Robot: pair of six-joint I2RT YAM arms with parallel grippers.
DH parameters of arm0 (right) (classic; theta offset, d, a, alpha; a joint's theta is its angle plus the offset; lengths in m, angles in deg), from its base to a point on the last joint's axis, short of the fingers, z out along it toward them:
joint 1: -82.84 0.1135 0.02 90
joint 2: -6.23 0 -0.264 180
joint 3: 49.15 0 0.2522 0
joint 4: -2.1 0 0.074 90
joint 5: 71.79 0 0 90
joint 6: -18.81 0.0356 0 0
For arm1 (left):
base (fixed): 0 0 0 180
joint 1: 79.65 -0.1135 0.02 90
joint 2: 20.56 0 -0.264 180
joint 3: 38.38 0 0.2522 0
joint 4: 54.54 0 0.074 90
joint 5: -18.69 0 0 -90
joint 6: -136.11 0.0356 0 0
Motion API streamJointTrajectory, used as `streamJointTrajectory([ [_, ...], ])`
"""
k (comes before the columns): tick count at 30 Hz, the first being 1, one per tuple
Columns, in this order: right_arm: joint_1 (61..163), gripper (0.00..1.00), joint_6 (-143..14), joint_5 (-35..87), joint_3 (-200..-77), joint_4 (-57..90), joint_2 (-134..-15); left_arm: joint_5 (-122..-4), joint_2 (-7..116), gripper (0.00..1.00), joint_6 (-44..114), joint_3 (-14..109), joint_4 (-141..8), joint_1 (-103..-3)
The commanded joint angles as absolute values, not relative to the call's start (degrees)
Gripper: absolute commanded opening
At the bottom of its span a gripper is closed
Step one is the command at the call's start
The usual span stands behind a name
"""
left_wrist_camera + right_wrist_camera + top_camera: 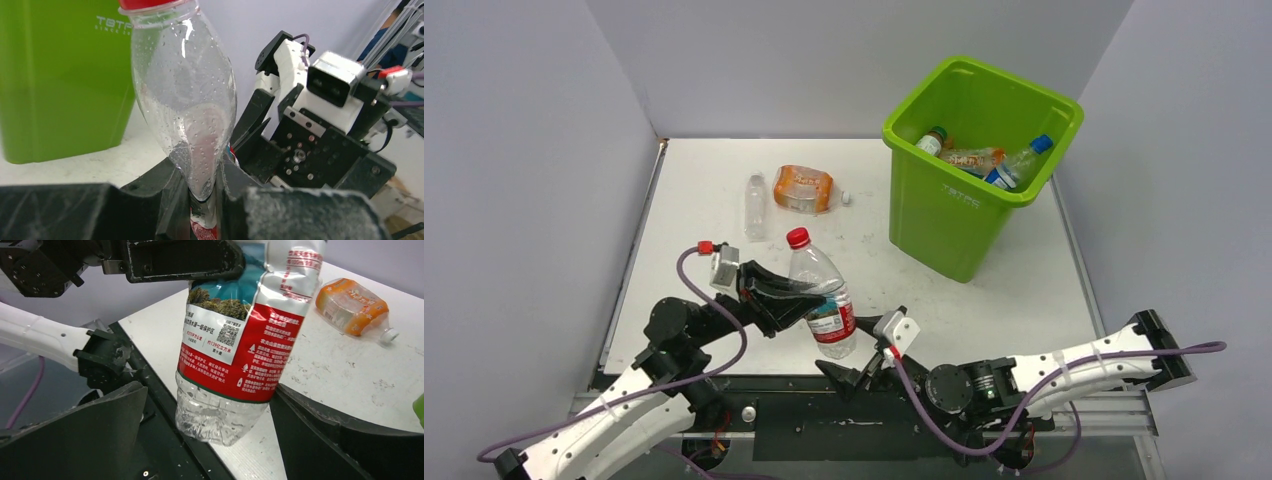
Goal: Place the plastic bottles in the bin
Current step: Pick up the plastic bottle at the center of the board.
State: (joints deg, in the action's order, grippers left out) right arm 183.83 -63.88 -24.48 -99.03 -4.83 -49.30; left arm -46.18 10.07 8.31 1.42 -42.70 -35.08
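Left gripper [789, 295] clenched on the red-capped bottle [819, 285], pinching its crumpled clear waist; right gripper [209, 387] released, fingers wide either side of the base; thin wall could slip or pivot between the left fingers when carried to the green bin [964, 200], well beyond the fingertips.

Left arm [624, 400] reaches forward and to the right off its base, elbow bent, wrist turned sideways. Left gripper [809, 293] is pinched tight on the waist of the red-capped bottle [808, 262], holding it upright. Right arm [1074, 365] lies low, stretched leftward along the near edge. Right gripper [856, 360] has its jaws spread wide, flanking the bottle's base without contact.
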Motion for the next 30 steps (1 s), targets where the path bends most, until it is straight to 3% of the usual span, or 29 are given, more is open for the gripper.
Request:
streamJointTrajectory([
  [1,184.62,0.94,-55.94,-17.69,-109.37,15.99,-45.14,-52.59,6.75,0.00,25.38,9.25,-58.58,-35.07],
  [9,184.54,0.95,-54.94,-16.29,-127.93,27.68,-45.05,-52.27,7.42,0.00,46.69,13.51,-71.98,-34.97],
  [14,184.62,0.99,-56.58,-25.40,-137.87,29.10,-50.16,-52.20,7.22,0.00,50.36,9.28,-67.21,-35.03],
  [20,183.21,0.89,-58.60,-35.49,-149.75,37.34,-61.72,-50.92,3.82,0.00,47.59,2.58,-59.14,-35.05],
  [26,169.72,0.77,-52.34,-23.05,-152.25,40.18,-65.74,-49.43,3.45,0.00,47.04,1.96,-59.61,-35.02],
  [30,166.19,0.78,-51.45,-18.16,-151.69,39.31,-67.75,-49.07,2.59,0.00,46.94,1.61,-60.10,-35.04],
])
